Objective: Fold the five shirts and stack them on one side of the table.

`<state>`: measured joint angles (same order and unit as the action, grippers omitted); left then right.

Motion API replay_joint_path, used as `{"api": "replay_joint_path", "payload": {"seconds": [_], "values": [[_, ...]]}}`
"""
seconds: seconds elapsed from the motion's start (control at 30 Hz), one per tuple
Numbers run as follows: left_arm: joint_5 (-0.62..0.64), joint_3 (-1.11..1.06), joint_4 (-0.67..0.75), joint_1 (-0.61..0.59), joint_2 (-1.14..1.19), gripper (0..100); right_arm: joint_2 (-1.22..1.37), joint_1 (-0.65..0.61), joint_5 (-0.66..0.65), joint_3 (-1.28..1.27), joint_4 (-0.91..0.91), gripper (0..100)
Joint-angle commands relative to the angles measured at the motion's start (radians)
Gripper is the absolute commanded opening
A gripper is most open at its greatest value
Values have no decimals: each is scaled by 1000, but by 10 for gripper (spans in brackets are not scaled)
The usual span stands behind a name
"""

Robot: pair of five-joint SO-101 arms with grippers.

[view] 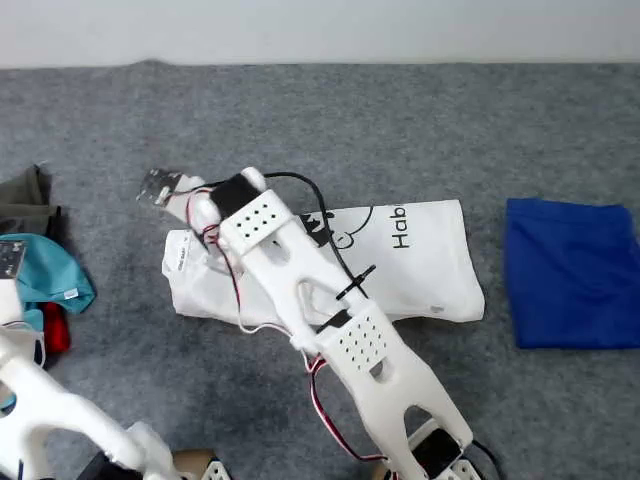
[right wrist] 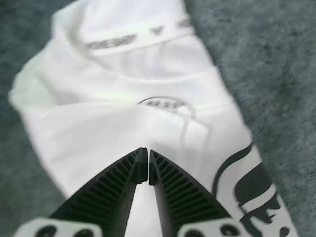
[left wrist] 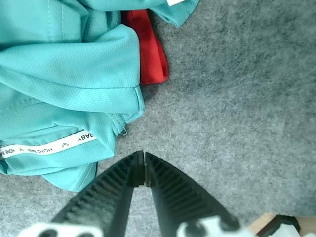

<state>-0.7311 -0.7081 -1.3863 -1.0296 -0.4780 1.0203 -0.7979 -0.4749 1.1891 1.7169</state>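
Centrally, the white shirt (view: pixel 420 265) lies part-folded on the grey table (view: pixel 400 120), the right gripper (right wrist: pixel 144 159) over its collar end, jaws together. A folded blue shirt (view: pixel 570 272) sits well apart. Opposite, the left gripper (left wrist: pixel 144 167), jaws also together, hangs over bare table beside the teal shirt (left wrist: pixel 59 74) and red shirt (left wrist: pixel 148 49).

- Grey counter (view: pixel 400 130) (felt-like surface).
- White shirt (view: pixel 420 270) lies beneath the right jaws.
- Blue shirt (view: pixel 570 272) lies well apart from them.
- Teal shirt (left wrist: pixel 59 84) and red shirt (left wrist: pixel 148 49) lie just beyond the left jaws.
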Motion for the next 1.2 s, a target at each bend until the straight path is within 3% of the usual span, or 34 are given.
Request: {"api": "replay_joint_path", "payload": {"seconds": [0.0, 0.17, 0.4, 0.6, 0.77, 1.17], "values": [[-6, 5, -11, 3, -25, 7, -77, -7, 11, 89, 84, 10], [-6, 13, -11, 3, -25, 8, -171, 44, 66, 12, 82, 10], [-6, 13, -11, 3, -25, 8, -397, 96, 71, -451, 79, 10], [-6, 8, -5, 5, -18, 8, -360, 166, 66, -669, 48, 10], [-6, 8, -5, 5, -18, 8, -280, 245, 71, -667, -2, 10], [-6, 15, -8, 5, -25, 8, -559, 130, 100, -557, 77, 10]]}}
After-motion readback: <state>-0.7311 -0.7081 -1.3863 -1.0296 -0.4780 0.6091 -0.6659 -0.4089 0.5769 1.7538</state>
